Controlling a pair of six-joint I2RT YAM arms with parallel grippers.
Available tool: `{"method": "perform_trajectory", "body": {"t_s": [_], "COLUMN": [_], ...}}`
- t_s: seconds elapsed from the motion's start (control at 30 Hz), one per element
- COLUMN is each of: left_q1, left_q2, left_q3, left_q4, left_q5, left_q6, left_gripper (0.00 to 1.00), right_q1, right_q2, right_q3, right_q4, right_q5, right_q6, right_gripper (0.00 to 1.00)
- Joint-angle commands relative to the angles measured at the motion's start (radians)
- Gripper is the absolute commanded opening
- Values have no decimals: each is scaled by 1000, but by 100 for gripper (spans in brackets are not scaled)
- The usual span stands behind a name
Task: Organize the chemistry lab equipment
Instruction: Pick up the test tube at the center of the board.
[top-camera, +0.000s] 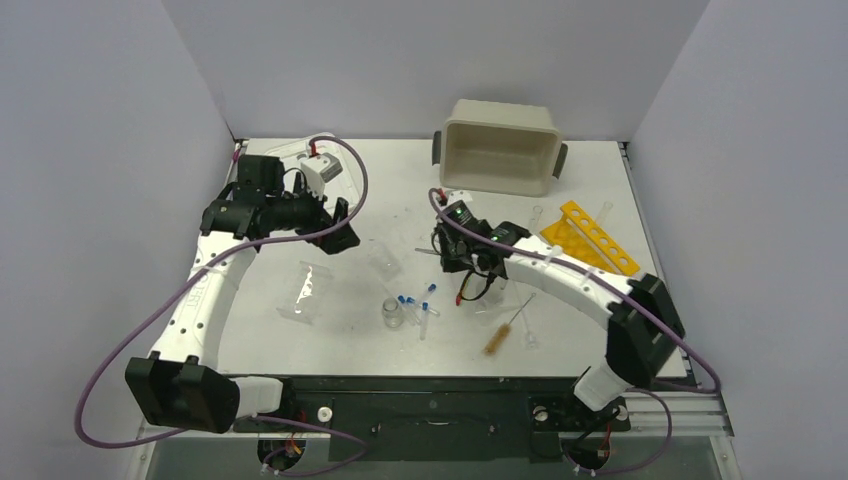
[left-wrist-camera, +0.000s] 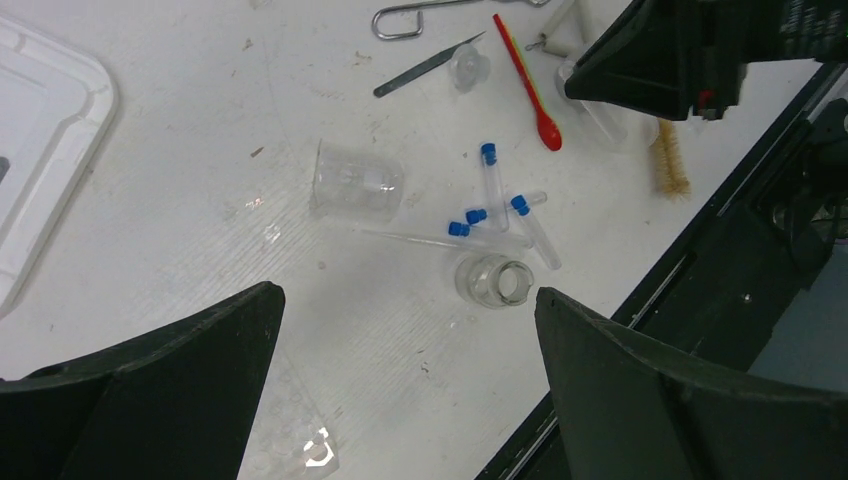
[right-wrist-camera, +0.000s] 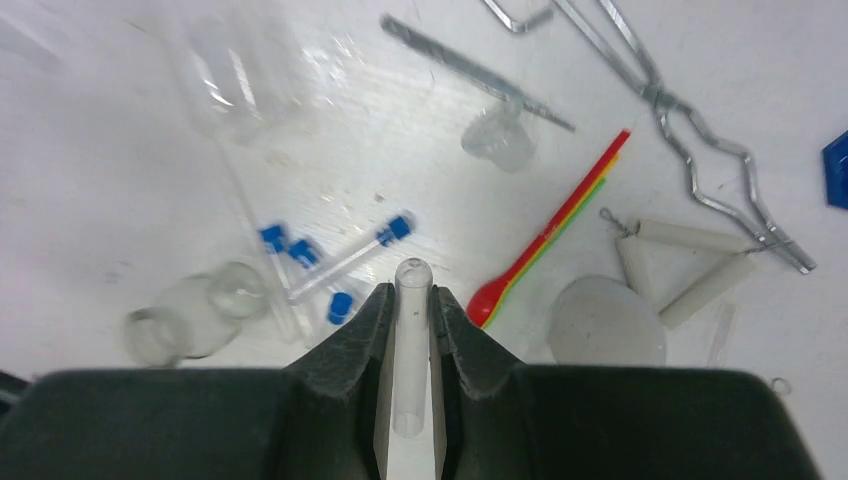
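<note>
Bench: white bench (top-camera: 330, 345) with grey walls around it; glassware and tools lie loose mid-bench.
Right hand: right hand (right-wrist-camera: 412, 292) is clamped on a clear, uncapped test tube (right-wrist-camera: 411, 340), held above the clutter.
Tube axis: it runs along the fingers, rounded end outermost.
Left hand: left hand (left-wrist-camera: 408, 295) has fingers wide apart and empty, at the far left of the bench.
Likely target (judged): yellow tube rack (top-camera: 597, 236), to the right of the right hand; long axis diagonal, holes facing up.
Nearer arm: the right; the left is well apart from the rack.
Next need (judged): swing right and stand the tube upright over a hole, rounded end down.
Unsorted: blue-capped tubes (top-camera: 410, 303), glass vial (top-camera: 392, 316), beaker (left-wrist-camera: 357, 180).
</note>
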Motion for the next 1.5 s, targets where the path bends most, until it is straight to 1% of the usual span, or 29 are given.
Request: {"method": "perform_trajectory", "body": {"t_s": [0.0,0.03,0.13,0.17,0.23,0.3,0.43,0.6,0.73,0.77,0.8,0.93,1.0,1.03,1.07,1.1,1.13,1.17,1.2,1.23,1.27,1.3,1.33,1.4,1.47], "left_q1": [-3,-10,-26,-33,-45,-53,-63,-110,-153,-159,-169,-182,-182,-183,-183,-183,-183,-183,-183,-183,-183,-183,-183,-183,-183], "left_q2": [-44,-43,-43,-55,-72,-67,-52,-37,-28,-24,-22,-10,-5,-3,-1,0,2,2,4,5,6,7,8,9,7], "left_q3": [34,36,48,44,29,32,33,36,22,23,24,34,34,34,33,34,34,37,42,44,49,52,57,59,59], "left_q4": [129,151,189,230,288,312,376,375,368,367,365,360,357,357,359,359,360,358,355,353,350,347,336,325,309], "left_q5": [146,153,204,217,250,285,317,311,291,290,290,283,279,275,272,267,264,262,261,258,254,249,242,230,216], "left_q6": [-125,-164,-219,-246,-294,-328,-405,-399,-375,-373,-367,-348,-338,-336,-330,-328,-323,-316,-312,-306,-302,-293,-286,-272,-239], "left_gripper": [97,96,97,97,97,97,97,97,100,93,92,78,67,63,56,52,43,39,28,22,12,8,3,1,0], "right_q1": [17,26,52,67,88,111,163,186,188,189,190,190,190,190,189,190,190,190,190,190,190,190,189,187,168], "right_q2": [-193,-227,-280,-298,-310,-305,-276,-245,-223,-220,-217,-223,-226,-226,-227,-225,-225,-225,-224,-222,-221,-222,-222,-219,-208], "right_q3": [50,59,69,69,76,90,122,127,137,139,139,128,127,126,126,125,123,122,122,121,120,119,119,129,166], "right_q4": [112,158,270,332,410,471,540,615,635,633,635,648,650,651,651,651,651,649,647,641,638,636,634,620,567], "right_q5": [62,64,90,101,129,158,208,217,195,190,188,185,179,178,175,174,170,169,168,166,166,166,163,152,115], "right_q6": [32,42,73,89,111,131,145,192,218,220,226,235,235,236,235,235,236,236,236,236,237,237,238,242,253], "right_gripper": [0,0,0,0,0,0,0,0,0,0,0,0,0,0,0,0,0,0,0,0,0,0,0,0,0]}}
